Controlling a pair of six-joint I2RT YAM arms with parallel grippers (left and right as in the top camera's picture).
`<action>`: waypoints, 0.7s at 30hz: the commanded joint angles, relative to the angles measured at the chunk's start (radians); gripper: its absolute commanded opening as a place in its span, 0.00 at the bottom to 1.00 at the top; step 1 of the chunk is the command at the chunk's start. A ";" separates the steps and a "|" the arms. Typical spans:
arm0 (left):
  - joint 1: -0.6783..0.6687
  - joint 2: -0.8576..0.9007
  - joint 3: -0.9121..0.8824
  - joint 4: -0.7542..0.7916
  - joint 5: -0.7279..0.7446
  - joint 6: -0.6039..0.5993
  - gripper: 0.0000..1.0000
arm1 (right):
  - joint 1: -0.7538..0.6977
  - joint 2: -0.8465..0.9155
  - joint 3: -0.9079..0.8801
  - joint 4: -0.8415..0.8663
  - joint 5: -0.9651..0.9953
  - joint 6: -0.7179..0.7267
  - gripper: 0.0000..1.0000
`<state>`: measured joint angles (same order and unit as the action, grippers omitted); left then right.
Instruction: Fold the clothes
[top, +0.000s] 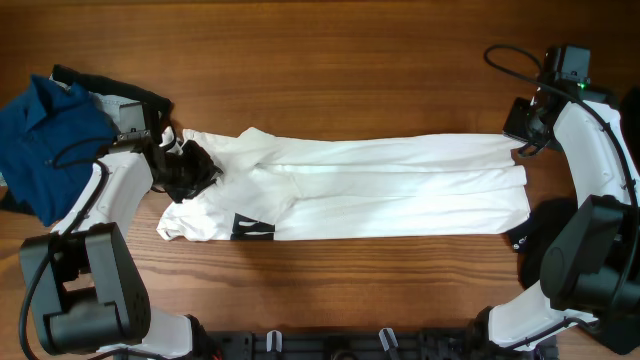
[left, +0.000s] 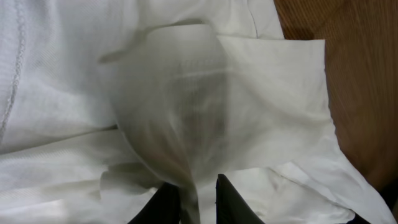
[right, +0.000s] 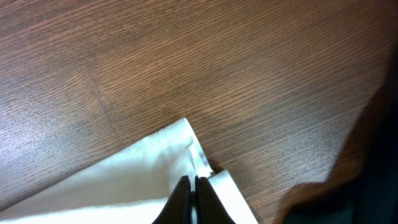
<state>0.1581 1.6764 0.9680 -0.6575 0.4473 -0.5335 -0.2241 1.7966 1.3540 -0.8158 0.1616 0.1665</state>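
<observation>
The white T-shirt (top: 380, 190) lies across the middle of the surface (top: 350, 60) as a long band, sides already turned in, with its black print (top: 253, 229) showing toward the front-left. The left fingers (top: 195, 170) are still part open around a fold of fabric at the collar end. The right fingers (right: 189, 200) are pressed together on the hem's far corner near the right edge. By my reading the crosswise folds are not yet made, and the blue garment (top: 45, 140) lies heaped and unfolded at the left edge.

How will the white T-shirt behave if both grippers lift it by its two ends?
Probably floppy: the white T-shirt lies creased and bunches where the left gripper is about to pinch it. Lifted, its middle would likely sag between that and the right gripper, which holds a corner. It seems light: the fabric looks thin, nearly see-through.
</observation>
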 joint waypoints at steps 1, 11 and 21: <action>0.025 0.011 0.018 0.003 0.043 0.004 0.20 | -0.005 -0.020 -0.007 -0.004 0.022 -0.006 0.04; -0.004 0.014 0.014 -0.001 -0.094 0.010 0.06 | -0.005 -0.020 -0.007 -0.005 0.022 -0.006 0.04; -0.016 -0.132 0.085 -0.015 -0.095 0.115 0.04 | -0.005 -0.020 -0.007 -0.039 0.022 0.018 0.04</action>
<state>0.1394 1.6569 1.0019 -0.6586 0.3630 -0.4690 -0.2241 1.7966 1.3540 -0.8394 0.1619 0.1673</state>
